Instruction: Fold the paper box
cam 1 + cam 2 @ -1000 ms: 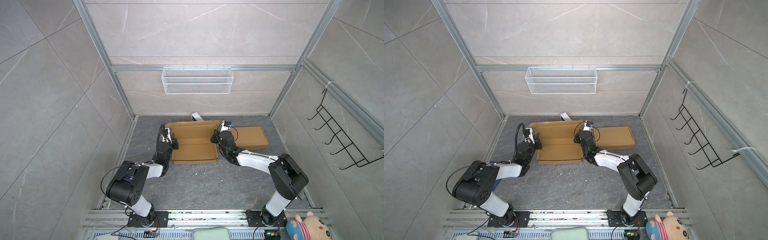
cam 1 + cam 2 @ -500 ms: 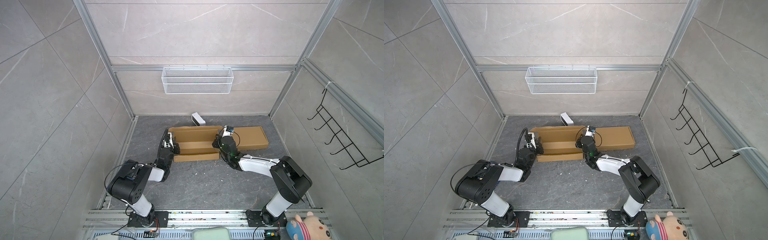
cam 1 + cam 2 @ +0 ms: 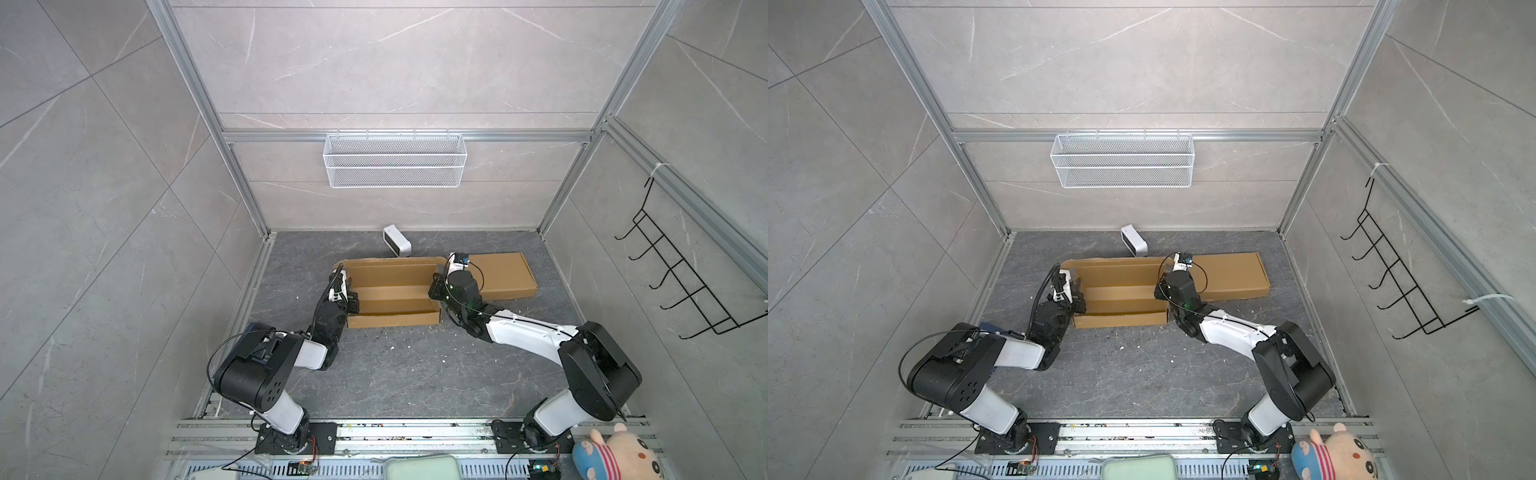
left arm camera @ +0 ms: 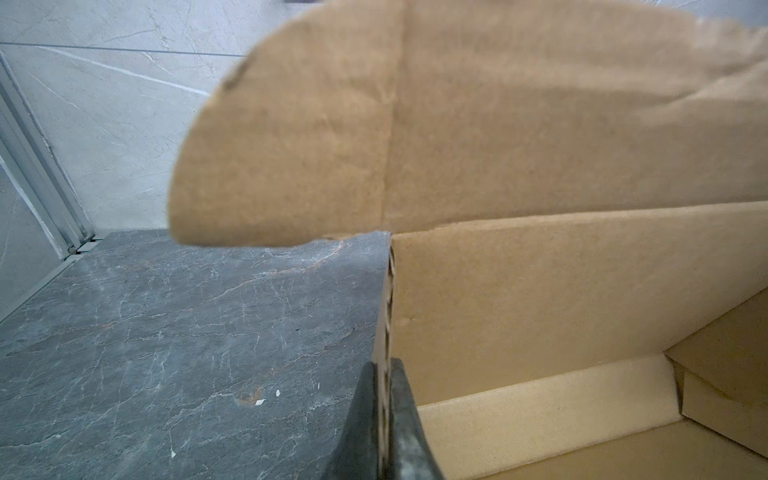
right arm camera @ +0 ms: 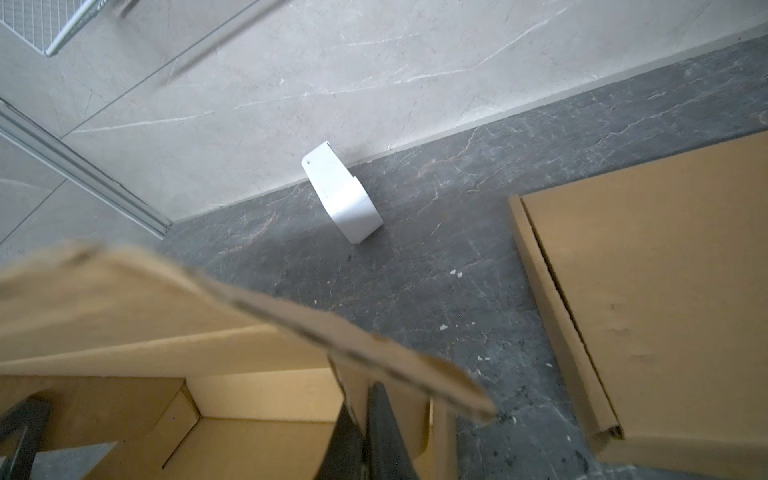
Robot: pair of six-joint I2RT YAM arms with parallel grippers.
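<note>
At each end of the box (image 3: 395,296), my left gripper (image 4: 384,376) and right gripper (image 5: 362,409), both clamped on its walls.

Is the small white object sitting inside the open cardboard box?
No, the white object lies on the dark floor by the back wall, clear of the open cardboard box.

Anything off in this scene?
The lid edge of the box is ragged and creased, and looks torn. White crumbs litter the floor around it. A white case lies askew behind it.
</note>
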